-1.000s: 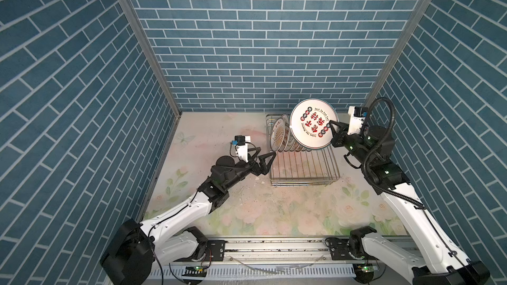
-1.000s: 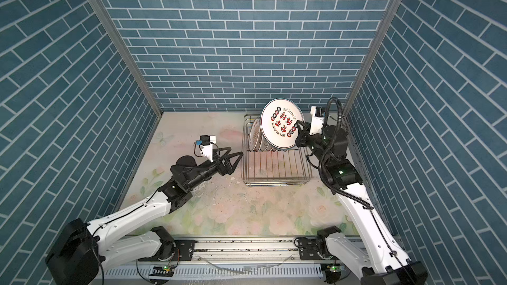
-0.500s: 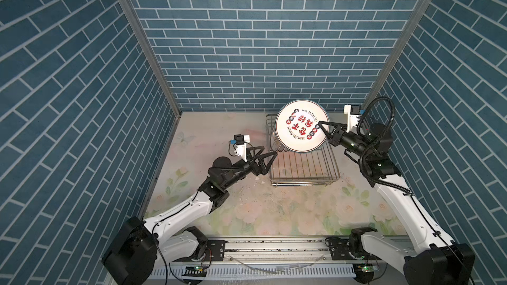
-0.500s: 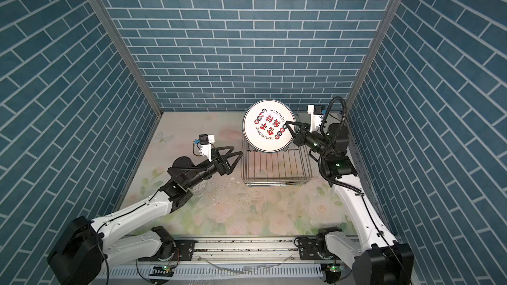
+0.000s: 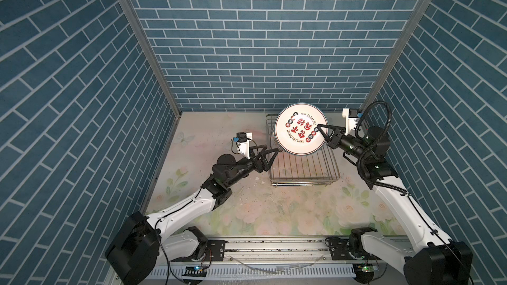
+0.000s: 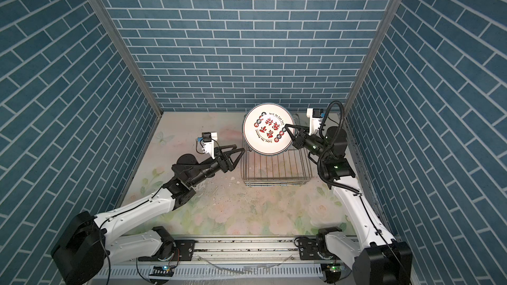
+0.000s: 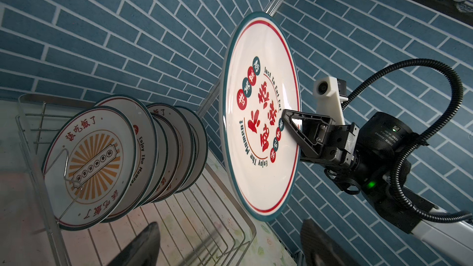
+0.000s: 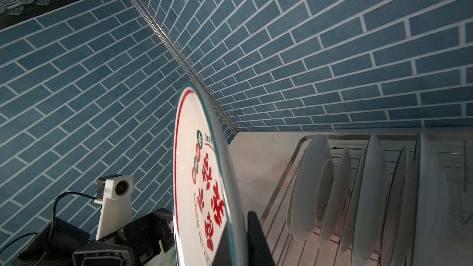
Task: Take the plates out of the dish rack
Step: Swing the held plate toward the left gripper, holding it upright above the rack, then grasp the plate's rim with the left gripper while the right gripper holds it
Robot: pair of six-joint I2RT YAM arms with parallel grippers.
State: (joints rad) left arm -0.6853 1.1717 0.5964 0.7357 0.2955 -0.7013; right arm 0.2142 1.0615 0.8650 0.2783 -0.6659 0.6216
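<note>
We find the right gripper (image 5: 319, 127) clamped on the right rim of one plate (image 5: 296, 132), held upright above the dish rack (image 5: 304, 185). The left gripper (image 5: 272, 148) stands wide open just beside that plate's lower edge, holding nothing. The other plates (image 7: 94, 165) stand at the rack's far end.

R claw (image 7: 288, 121) pinches raised plate (image 7: 258, 103) at rim; other plates (image 7: 122, 154) lean in wire rack (image 7: 51, 98).

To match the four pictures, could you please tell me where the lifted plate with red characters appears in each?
A top view: plate right of centre.
A top view: plate at centre.
Left wrist: plate mid-picture, face showing.
Right wrist: plate close up, nearly edge-on.
Shared landmark: the dish rack.
</note>
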